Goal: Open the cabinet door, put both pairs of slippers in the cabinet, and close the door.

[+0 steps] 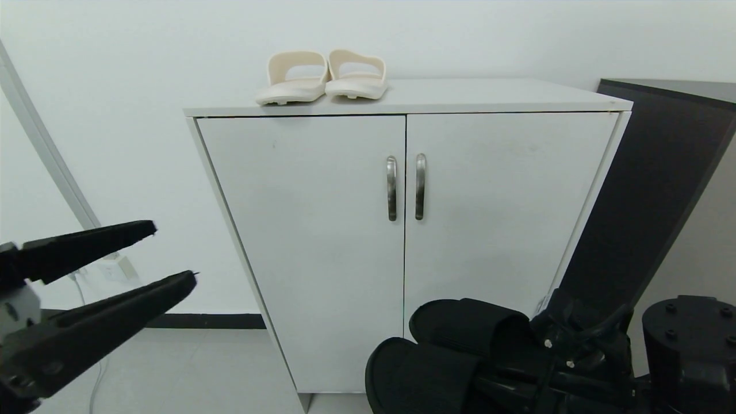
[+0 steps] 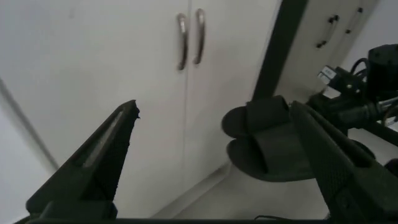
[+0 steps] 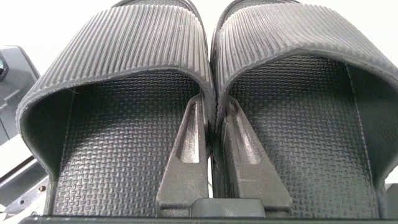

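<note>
Left: the left gripper (image 1: 172, 253) hangs beside the white cabinet (image 1: 517, 95), its fingers spread wide and holding nothing. Centre: cream slippers (image 1: 322, 77) sit on the cabinet top near its left edge; both doors (image 1: 310, 241) are shut, their handles (image 1: 391, 188) side by side. Right: black slippers (image 1: 460, 351) hang low before the right door, the right gripper (image 3: 213, 109) clamped on what appear to be their adjoining inner walls. A dark panel (image 1: 661, 201) stands beyond.
</note>
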### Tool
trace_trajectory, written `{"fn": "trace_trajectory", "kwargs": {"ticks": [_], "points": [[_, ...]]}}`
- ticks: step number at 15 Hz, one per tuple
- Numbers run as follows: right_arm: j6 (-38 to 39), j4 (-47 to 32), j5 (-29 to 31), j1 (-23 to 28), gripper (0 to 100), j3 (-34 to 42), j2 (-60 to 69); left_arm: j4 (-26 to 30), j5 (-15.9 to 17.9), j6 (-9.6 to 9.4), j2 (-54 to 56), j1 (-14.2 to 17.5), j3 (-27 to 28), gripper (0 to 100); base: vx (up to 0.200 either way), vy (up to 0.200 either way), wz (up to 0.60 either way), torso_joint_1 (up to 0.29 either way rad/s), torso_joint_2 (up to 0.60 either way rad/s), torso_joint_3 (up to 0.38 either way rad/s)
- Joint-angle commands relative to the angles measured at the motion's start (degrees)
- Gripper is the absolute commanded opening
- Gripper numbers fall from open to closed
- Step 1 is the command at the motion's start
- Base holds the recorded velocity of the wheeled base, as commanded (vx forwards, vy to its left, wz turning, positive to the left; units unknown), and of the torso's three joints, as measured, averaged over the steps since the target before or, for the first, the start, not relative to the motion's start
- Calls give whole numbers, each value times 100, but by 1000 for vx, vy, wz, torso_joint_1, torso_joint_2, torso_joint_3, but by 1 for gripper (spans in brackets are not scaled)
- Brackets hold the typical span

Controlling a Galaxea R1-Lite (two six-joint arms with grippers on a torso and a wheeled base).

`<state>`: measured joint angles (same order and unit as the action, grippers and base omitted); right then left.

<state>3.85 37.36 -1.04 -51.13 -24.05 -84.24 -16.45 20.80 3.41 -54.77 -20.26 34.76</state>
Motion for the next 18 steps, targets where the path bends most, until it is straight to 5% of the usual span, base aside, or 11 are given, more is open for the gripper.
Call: {"fn": "trace_trajectory", "kwargs": {"ticks": [1, 5, 8, 11, 14, 16, 18], "points": [[-7, 17, 7, -3, 0, -3, -49, -395, -23, 1, -1159, -707, 444, 100, 0, 0, 0, 0, 0, 0], [10, 87, 16, -3, 0, 15, -40, -1432, 12, 37, -2626, -1305, 1183, 100, 0, 0, 0, 0, 0, 0], [1, 87, 7, -3, 0, 23, -49, -1467, -14, 54, -3382, -1577, 1824, 100, 0, 0, 0, 0, 0, 0], [1, 87, -2, -11, 0, 59, -84, -1467, 30, 353, -3830, -1692, 2273, 100, 0, 0, 0, 0, 0, 0], [-7, 87, 7, -55, 0, 59, -119, -1353, 469, 502, -4129, -1683, 2712, 100, 0, 0, 0, 0, 0, 0], [-7, 87, 7, -108, 0, 59, -110, -1089, 786, 889, -4243, -1674, 3099, 100, 0, 0, 0, 0, 0, 0], [-7, 87, 7, -126, 0, 59, -128, -1089, 1199, 1478, -4340, -1630, 3354, 100, 0, 0, 0, 0, 0, 0]]}}
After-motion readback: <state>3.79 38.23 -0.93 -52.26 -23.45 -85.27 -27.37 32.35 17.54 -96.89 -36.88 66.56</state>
